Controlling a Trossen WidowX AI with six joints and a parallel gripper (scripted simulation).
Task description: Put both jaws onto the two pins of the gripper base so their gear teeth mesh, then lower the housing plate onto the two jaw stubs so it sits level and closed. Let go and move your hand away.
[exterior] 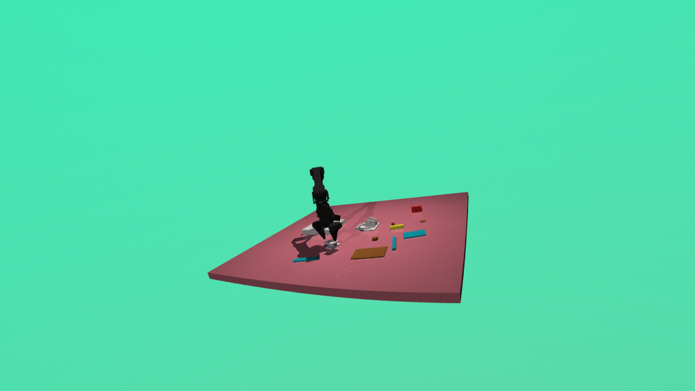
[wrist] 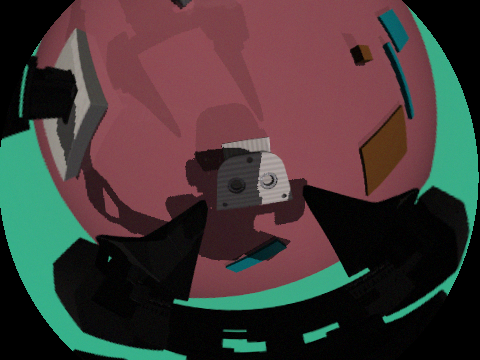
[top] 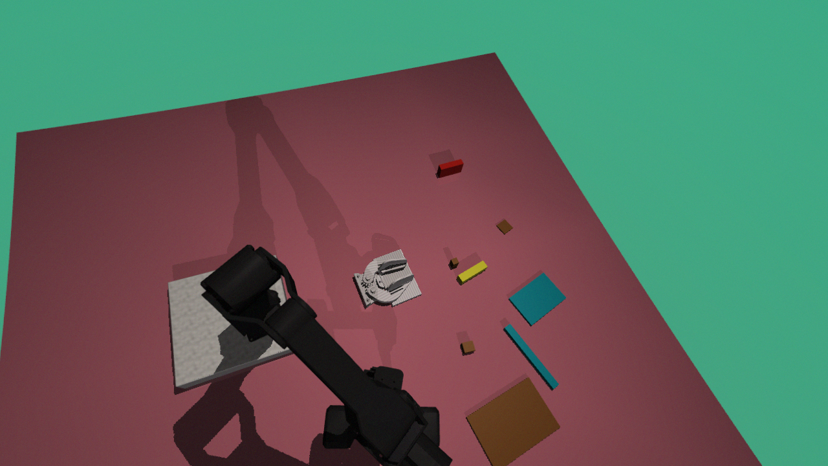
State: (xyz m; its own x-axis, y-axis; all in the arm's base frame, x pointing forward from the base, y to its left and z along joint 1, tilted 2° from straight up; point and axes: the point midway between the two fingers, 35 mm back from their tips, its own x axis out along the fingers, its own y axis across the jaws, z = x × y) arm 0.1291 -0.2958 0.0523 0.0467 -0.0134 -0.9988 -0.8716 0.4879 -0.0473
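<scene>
The pale gripper base (top: 408,296) (exterior: 361,228) lies in mid-table in the top view. Two grey jaws (top: 400,283) (exterior: 370,222) sit side by side on it, with their toothed ends at its left. Whether the teeth mesh is too small to tell. The ribbed housing plate (wrist: 275,167) (exterior: 332,244) lies apart on the table, half in shadow, with two round sockets visible. My gripper (wrist: 255,198) (exterior: 329,239) is open and empty, pointing down above the housing plate, one finger to each side in the wrist view. The arm hides the fingertips and housing plate in the top view.
A teal piece (exterior: 301,260) (wrist: 240,264) lies near the housing plate. A brown plate (top: 512,420) (wrist: 385,150), teal plate (top: 537,298), teal bar (top: 530,356), yellow bar (top: 472,272), red block (top: 450,168) and small brown blocks lie right. A grey slab (top: 196,324) is under the arm.
</scene>
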